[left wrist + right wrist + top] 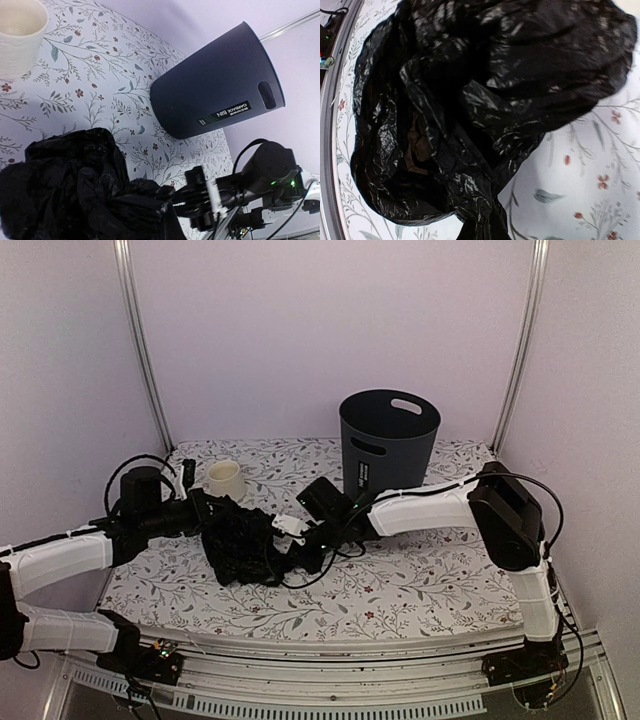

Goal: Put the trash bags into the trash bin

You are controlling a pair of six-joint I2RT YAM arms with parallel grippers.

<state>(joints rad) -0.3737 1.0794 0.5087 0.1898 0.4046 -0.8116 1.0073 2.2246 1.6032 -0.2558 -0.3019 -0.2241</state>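
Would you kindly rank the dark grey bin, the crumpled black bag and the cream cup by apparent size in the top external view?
1. dark grey round plastic bin
2. glossy black plastic bag, crumpled; it comes close to the bin, so this gap is unsure
3. small cream cup, clearly smallest

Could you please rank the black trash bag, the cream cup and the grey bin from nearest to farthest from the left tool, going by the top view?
1. Black trash bag, right at the left tool, mid-table.
2. Cream cup, just behind it.
3. Grey bin, far back right.
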